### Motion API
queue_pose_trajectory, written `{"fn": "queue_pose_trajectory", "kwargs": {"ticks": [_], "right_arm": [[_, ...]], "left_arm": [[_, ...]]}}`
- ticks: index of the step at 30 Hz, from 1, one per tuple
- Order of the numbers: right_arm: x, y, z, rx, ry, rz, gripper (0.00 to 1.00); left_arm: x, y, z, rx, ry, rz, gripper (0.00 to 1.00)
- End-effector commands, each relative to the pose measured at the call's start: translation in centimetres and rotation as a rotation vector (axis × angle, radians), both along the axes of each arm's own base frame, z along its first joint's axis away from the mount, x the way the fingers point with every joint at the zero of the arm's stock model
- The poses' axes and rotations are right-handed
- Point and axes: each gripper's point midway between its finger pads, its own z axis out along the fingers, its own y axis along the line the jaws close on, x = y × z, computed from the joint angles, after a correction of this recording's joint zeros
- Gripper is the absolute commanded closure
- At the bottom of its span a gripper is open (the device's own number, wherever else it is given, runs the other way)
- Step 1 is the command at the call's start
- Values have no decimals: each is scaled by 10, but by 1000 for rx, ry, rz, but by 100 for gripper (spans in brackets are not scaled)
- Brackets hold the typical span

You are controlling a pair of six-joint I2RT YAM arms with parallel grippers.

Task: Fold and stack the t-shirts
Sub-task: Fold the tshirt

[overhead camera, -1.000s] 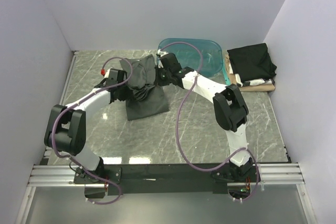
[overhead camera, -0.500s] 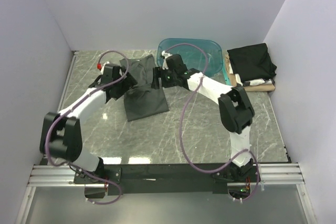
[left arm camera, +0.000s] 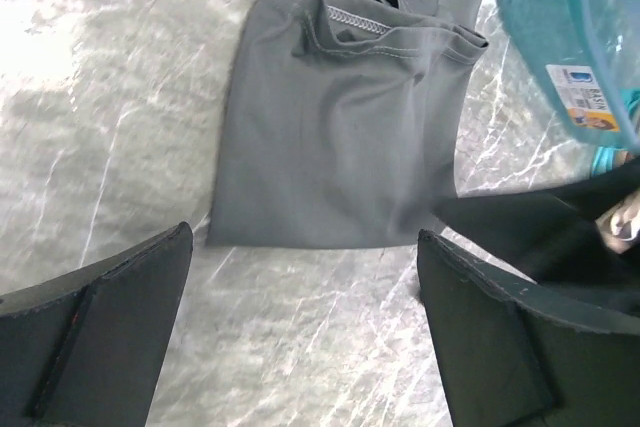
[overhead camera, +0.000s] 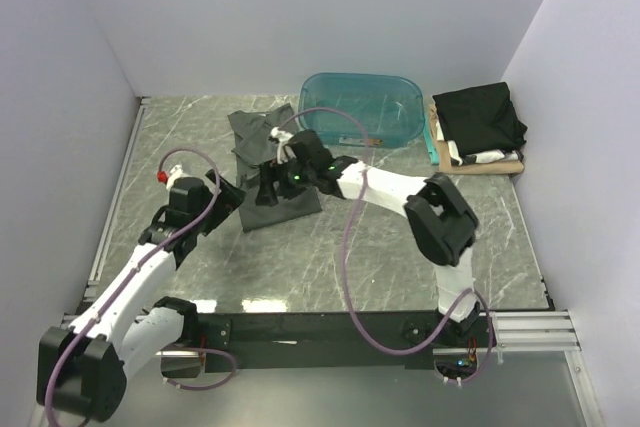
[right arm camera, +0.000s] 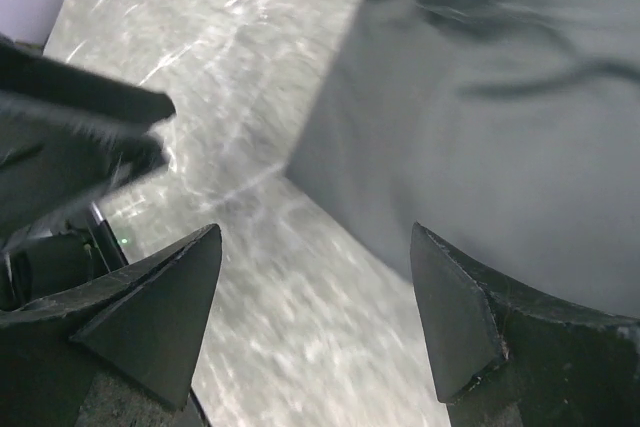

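Looking down from the top view: folded charcoal-grey t-shirt (overhead camera: 268,162) flat on the marble bench (overhead camera: 380,247), just ahead of the left end effector (overhead camera: 228,194), its near edge under the right end effector (overhead camera: 268,185). Both end effectors spread wide, gripping nothing. Also here: teal tub (overhead camera: 360,107) beyond the right end effector, and, well off to its right, a stack with a black t-shirt (overhead camera: 480,117) over white and tan t-shirts (overhead camera: 480,159).

Left wrist view, in finer detail: stitched sleeve hem (left arm camera: 350,17) folded across the far end of the grey shirt, a printed label (left arm camera: 582,107) on the tub wall to the far right.

Right wrist view, blurred: shirt ahead and to the right, bare bench between the fingers (right arm camera: 150,297), the other arm's dark end at left.
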Motion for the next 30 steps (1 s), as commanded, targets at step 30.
{"fn": "queue_pose_trajectory", "kwargs": {"ticks": [30], "right_arm": [[119,15,105,169,-256,-241,17]], "left_arm": [[0,-10,-22,-28,17,-49,1]]}}
